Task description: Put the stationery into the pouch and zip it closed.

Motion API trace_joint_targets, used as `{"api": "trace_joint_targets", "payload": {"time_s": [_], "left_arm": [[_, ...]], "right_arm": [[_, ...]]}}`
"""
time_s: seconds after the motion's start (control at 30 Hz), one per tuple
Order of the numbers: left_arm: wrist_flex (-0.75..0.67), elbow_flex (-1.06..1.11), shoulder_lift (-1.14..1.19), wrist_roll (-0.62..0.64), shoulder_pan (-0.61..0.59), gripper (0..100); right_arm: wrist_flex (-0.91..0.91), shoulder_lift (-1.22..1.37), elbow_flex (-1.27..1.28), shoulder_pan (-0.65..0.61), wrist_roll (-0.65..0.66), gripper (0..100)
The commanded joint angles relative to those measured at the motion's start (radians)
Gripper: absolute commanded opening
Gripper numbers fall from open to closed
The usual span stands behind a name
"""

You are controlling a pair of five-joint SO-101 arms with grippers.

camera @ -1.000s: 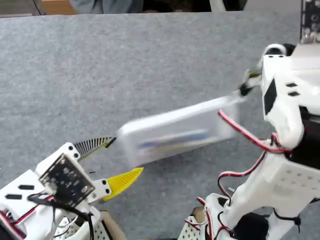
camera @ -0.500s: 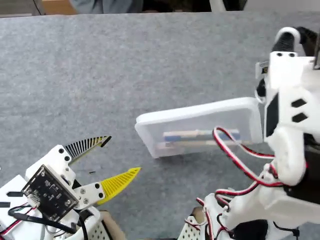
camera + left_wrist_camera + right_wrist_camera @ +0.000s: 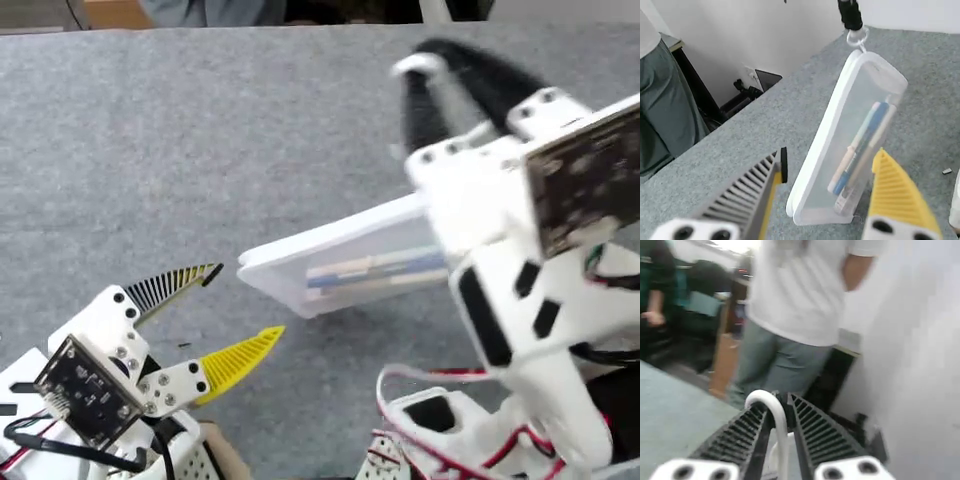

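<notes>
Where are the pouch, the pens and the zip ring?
pouch [image 3: 875, 80], left wrist view, on its clear wall near the zip ring.
pens [image 3: 860, 147], left wrist view, on the blue pen's middle.
zip ring [image 3: 761, 394], right wrist view, on the ring's curve.

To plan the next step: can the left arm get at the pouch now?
Probably yes: the open left gripper is close to the pouch, with only bare mat between.

From above, the blurred right arm [image 3: 520, 300] covers the pouch's [image 3: 330, 255] zip end.

Left hand [image 3: 247, 302] spread wide, right hand [image 3: 782, 399] clamped on ring [image 3: 760, 396]
</notes>
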Motion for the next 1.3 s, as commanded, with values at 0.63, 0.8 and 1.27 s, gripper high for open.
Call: {"api": "trace_joint_targets", "payload": {"time_s": [0.63,0.8,1.27], "left_arm": [[-0.032,0.157,0.011,-0.195,0.091,29],[-0.025,0.151,0.012,-0.199,0.133,29],[0.239,-0.045,0.012,-0.293,0.133,29]], "right_arm": [[-0.051,0.15,-0.133,-0.588,0.12,1.2],[-0.029,0.15,-0.128,-0.586,0.12,1.2],[0.008,0.153,-0.127,-0.479,0.121,1.2]]}}
